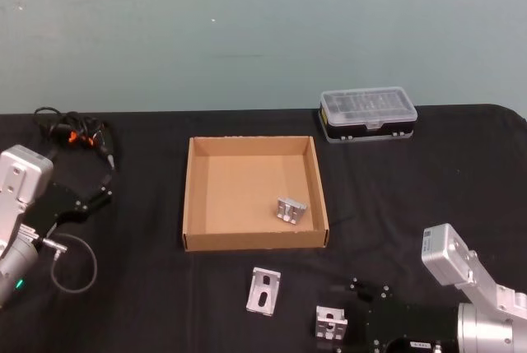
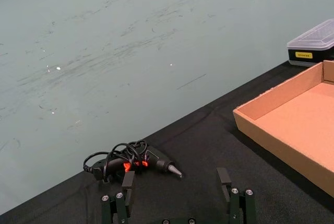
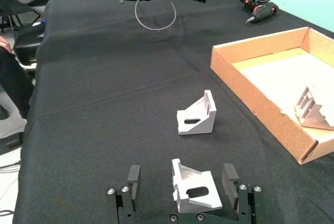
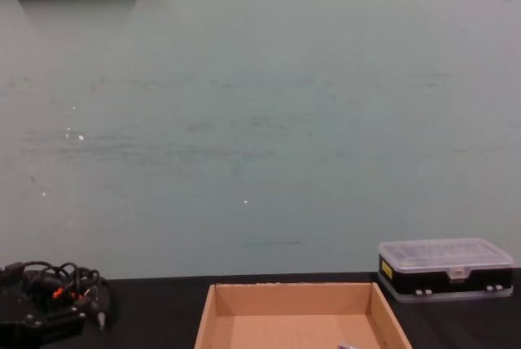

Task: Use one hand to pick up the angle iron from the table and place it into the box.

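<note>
Near the table's (image 3: 104,83) front edge, the right hand (image 3: 181,174) sits low, its fingers (image 3: 133,174) spread wide around an angle iron (image 3: 195,190), with gaps on both sides. A second iron (image 3: 197,115) lies between it and the box (image 3: 261,110). A third iron (image 3: 313,110) lies in the box's near right corner. The left hand (image 2: 176,181) hovers by the left edge, fingers wide and empty.

Counter (image 1: 165,304) stretches from my right tool (image 3: 181,174) to the box (image 1: 255,239). A loose bracket (image 1: 263,290) sits left, and another bracket (image 1: 290,210) occupies its near-right corner.
</note>
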